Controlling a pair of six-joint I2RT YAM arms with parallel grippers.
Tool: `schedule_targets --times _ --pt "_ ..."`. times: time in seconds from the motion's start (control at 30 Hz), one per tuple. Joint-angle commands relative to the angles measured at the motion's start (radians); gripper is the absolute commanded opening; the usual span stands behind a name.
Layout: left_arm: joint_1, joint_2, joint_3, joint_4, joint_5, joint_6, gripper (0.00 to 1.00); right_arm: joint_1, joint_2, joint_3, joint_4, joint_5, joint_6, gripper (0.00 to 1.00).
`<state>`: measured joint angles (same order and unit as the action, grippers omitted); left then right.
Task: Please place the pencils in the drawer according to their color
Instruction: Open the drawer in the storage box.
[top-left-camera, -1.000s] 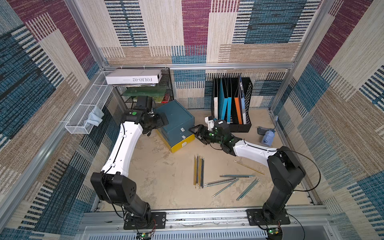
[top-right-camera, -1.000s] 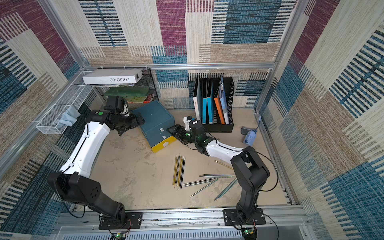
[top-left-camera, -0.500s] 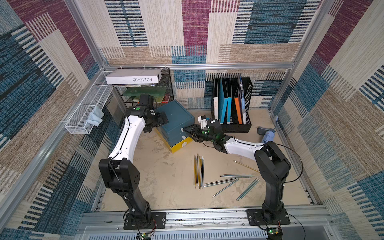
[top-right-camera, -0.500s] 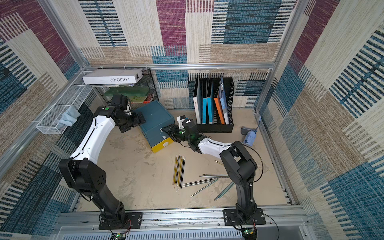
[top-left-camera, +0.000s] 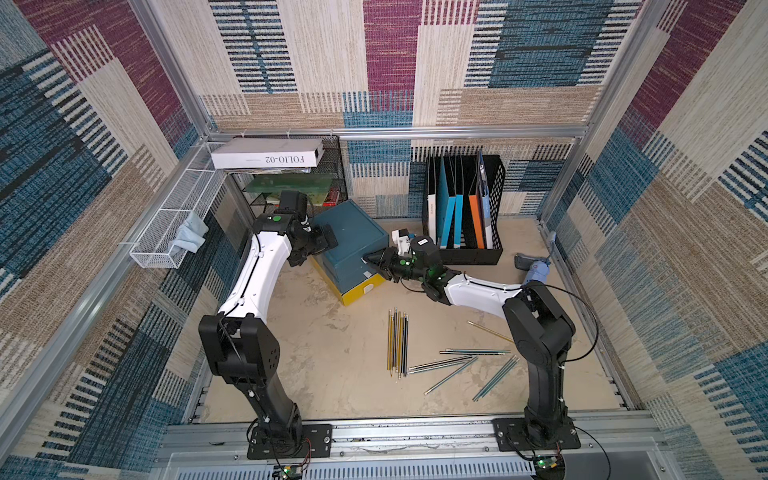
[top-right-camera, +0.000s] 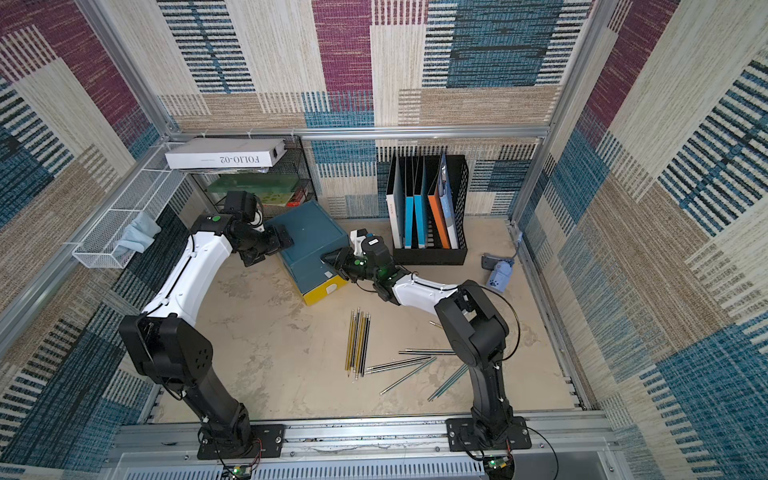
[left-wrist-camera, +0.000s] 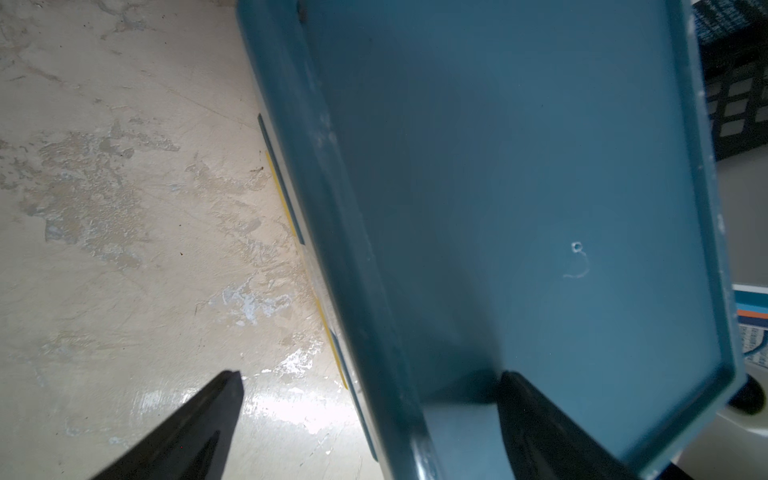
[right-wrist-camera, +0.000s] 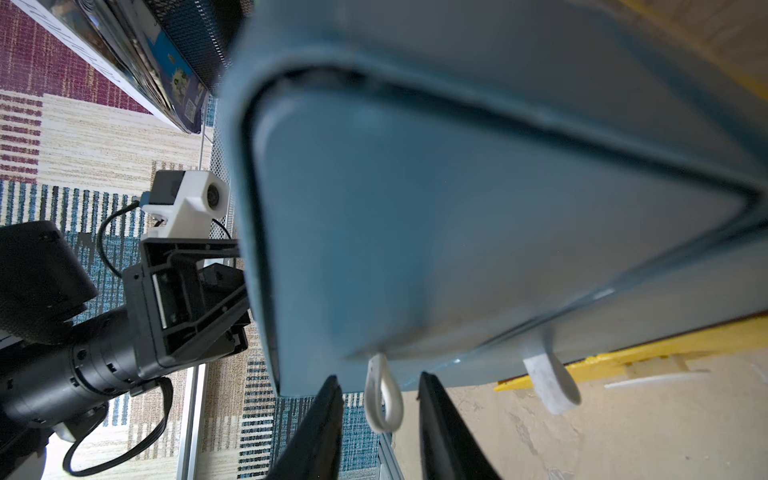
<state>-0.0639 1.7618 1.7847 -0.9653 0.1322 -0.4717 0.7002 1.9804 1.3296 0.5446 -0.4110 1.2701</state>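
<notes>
Beige tabletop: pencils, teal cabinet, file rack, perhaps sharpener.

I am reading "FOLIO-02" on the long side of the white box, which is lying on top of the black wire rack. In both top views the lettering is showing upside down.

Both top views are bright and evenly lit, with soft light from above, and shadows on the table are weak. The corner under the shelf, at ten o'clock, is dim. The frame bars curve slightly near the edges. The left wrist view has white glare on the table. In the right wrist view the cabinet is blurred and its loop is sharper.
</notes>
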Motion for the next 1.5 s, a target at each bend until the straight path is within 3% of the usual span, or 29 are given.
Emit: schedule_targets --times 0.0,0.17,1.07,1.33,1.4,1.47 --pt "0.002 0.009 -0.016 -0.041 -0.02 0.005 0.99 0.001 -0.001 0.002 0.033 -0.012 0.002 0.25" --pt "0.002 0.001 -0.046 -0.03 -0.021 0.005 0.99 0.003 -0.024 -0.021 0.039 -0.018 0.0 0.0" --pt "0.006 -0.018 -0.148 0.029 0.005 -0.016 0.99 0.002 -0.431 -0.442 -0.065 -0.012 -0.067 0.0" --pt "0.005 -0.018 -0.146 0.032 0.013 -0.018 0.99 0.002 -0.475 -0.482 -0.1 0.003 -0.08 0.0" --pt "0.005 -0.018 -0.142 0.032 0.017 -0.018 0.99 0.001 -0.465 -0.472 -0.106 -0.003 -0.087 0.14" --pt "0.005 -0.022 -0.137 0.033 0.019 -0.019 0.99 0.001 -0.457 -0.455 -0.121 -0.003 -0.1 0.38"
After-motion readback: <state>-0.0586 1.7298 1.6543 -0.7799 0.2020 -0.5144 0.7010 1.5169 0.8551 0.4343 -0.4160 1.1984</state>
